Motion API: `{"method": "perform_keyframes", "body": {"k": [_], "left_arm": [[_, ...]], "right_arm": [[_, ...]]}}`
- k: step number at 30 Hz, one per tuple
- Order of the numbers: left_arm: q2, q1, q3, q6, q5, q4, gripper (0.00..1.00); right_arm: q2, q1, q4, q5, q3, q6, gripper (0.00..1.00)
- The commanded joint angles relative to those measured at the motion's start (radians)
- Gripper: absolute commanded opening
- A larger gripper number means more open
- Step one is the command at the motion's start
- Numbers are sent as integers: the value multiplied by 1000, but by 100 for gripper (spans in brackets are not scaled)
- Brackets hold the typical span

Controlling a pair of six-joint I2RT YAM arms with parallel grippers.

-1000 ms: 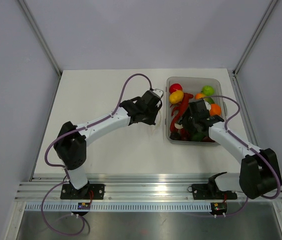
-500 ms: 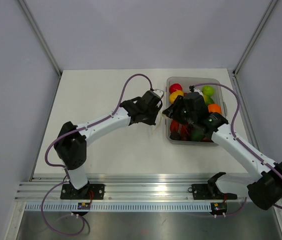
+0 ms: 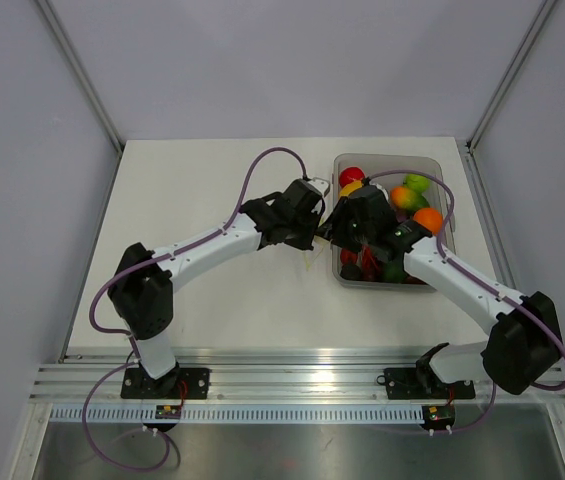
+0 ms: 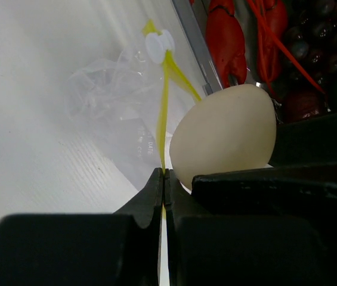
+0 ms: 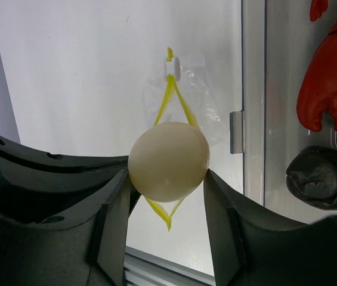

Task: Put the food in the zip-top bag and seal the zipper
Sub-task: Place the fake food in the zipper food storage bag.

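Beside the left wall of the clear bin, your two arms meet over the table. Your left arm stretches forward and to the right from its base. Your left gripper is pinched tight on the zipper, gripping one yellow side of the mouth. Your right arm angles forward and left across the bin's near corner. Your right gripper stands half spread, clamping a cream egg between its fingers over the parted yellow mouth. The zip-top bag hangs crinkled from your left gripper above the table just outside the bin, with its white slider at the far end.
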Motion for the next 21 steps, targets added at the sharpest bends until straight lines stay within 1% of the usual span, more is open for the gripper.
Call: {"method": "perform_keyframes", "body": {"k": [1, 5, 12, 21], "left_arm": [[-28, -5, 42, 5, 74, 55, 0], [-40, -2, 35, 4, 132, 77, 0], [-71, 34, 5, -50, 322, 150, 0], [-92, 87, -36, -125, 506, 270, 0]], "right_arm": [[10, 9, 32, 5, -1, 7, 38], [13, 9, 32, 11, -20, 16, 38], [-20, 8, 19, 34, -37, 17, 38], [-72, 8, 14, 23, -63, 16, 38]]}}
